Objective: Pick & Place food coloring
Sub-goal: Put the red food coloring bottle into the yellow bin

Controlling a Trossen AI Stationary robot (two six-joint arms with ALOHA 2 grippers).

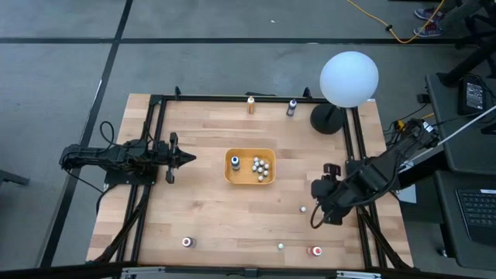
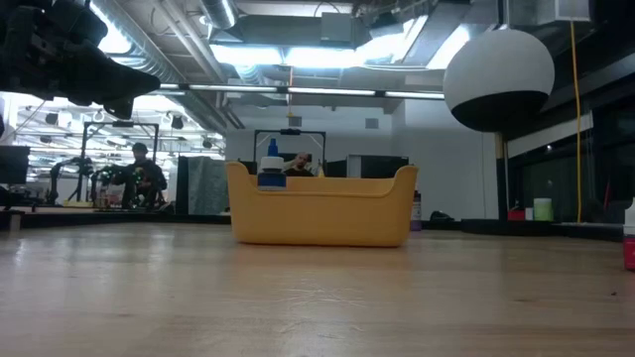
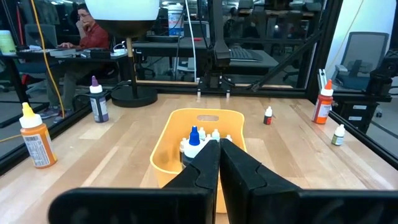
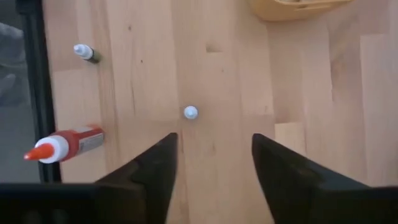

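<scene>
Step in hand: the approach to a pick, judging by the layout; the right gripper [image 4: 213, 163] hung above a loose white-capped bottle [image 4: 191, 112] between the tray and the table's right edge, holding nothing.
Right gripper state: fingers apart, bare wood visible between them in the right wrist view.
Target bottle: upright on the table [image 1: 217, 217], just ahead of the open fingers, well apart from the tray [image 1: 249, 167].
Tray contents: several whitish bottles and one blue-capped bottle [image 1: 235, 162] already stood inside the orange-yellow tray near the table's middle.
Other loose bottles: a red one [image 1: 315, 251] and a small one [image 1: 280, 246] near the front edge toward the right corner, another [image 1: 187, 242] near the front edge toward the left; two taller ones [image 1: 251, 105] by the back edge.
Left gripper [image 1: 184, 158]: fingers pressed together, empty, parked left of the tray.
Next move, as a judgement: lowering so the fingers straddle the cap squarely, then closing gently; so small a bottle could tip or skid if touched off-centre.
</scene>
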